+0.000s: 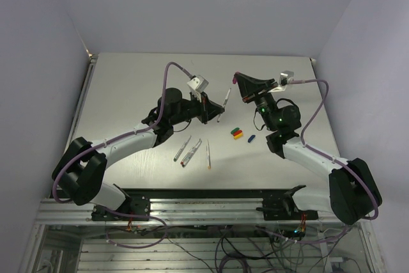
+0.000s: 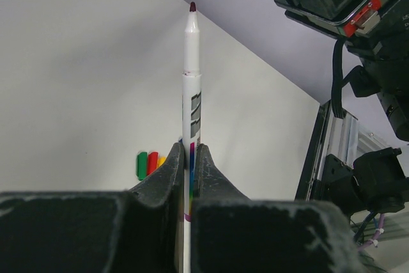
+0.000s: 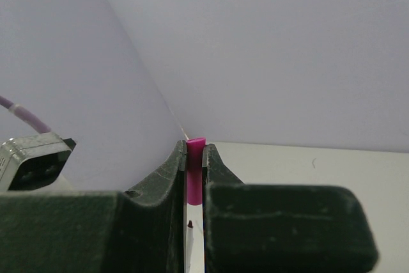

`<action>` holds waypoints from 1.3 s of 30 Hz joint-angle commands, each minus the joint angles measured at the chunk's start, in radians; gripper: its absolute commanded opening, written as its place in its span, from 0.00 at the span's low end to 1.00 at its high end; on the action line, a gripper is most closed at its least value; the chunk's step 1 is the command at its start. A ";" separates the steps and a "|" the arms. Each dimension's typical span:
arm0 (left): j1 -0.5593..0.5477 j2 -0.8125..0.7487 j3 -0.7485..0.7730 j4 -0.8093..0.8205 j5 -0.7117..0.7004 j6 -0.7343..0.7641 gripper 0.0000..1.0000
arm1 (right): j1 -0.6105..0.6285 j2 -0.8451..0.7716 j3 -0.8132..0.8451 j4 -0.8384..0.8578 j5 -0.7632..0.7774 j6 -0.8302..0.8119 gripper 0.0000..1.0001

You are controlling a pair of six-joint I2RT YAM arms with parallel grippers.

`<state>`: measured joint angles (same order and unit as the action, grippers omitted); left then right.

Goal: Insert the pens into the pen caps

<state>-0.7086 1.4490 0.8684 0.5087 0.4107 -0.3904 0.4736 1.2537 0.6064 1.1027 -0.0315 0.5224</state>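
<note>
- Magenta in colour, the held cap (image 3: 195, 171) is pinched by the right end effector (image 3: 194, 153), lifted above the tabletop (image 1: 128, 81).
- The held pen (image 2: 191, 94), white with a dark tip, is clamped in the left end effector (image 2: 190, 155). The held cap sits at its 1 o'clock, near but not joined.
- The loose caps (image 1: 236, 133), green, red and yellow, and the blue cap (image 1: 252, 138) lie at the held pen's 5 o'clock.
- The other pens (image 1: 192, 151) lie uncapped at its 7 o'clock, so I judge no pair is finished.
</note>
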 commanded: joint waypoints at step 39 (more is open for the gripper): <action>-0.003 -0.014 0.000 0.030 -0.039 -0.010 0.07 | 0.056 0.049 0.000 0.037 -0.030 0.027 0.00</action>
<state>-0.7086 1.4490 0.8684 0.5117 0.3851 -0.4011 0.5243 1.2949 0.5941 1.1172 -0.0605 0.5674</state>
